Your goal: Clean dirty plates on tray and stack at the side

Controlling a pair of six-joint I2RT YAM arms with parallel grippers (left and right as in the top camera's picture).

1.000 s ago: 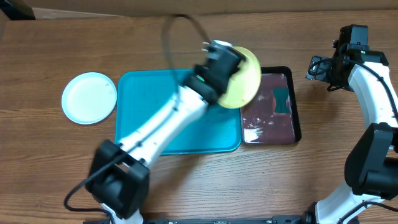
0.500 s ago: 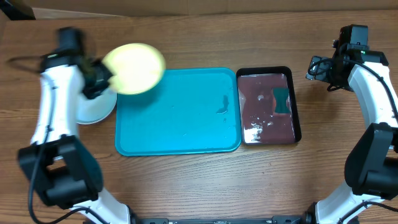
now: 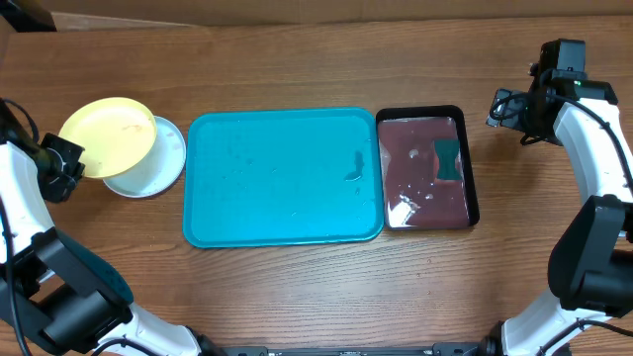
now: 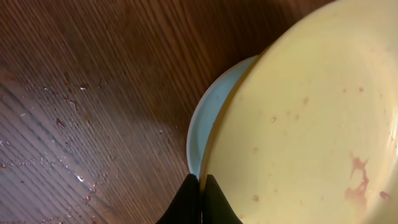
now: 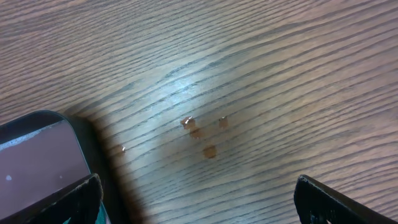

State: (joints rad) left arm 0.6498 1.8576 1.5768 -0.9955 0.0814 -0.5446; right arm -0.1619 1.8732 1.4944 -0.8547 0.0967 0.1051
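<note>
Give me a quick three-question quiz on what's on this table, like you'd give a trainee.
1. True or false: the yellow plate lies on the turquoise tray.
2. The left gripper is: A) open above the plate; B) shut on the yellow plate's rim; C) shut on nothing.
3. What does the yellow plate partly cover?
Key: 1 false, it is held up beside the tray; 2 B; 3 a pale plate.
</note>
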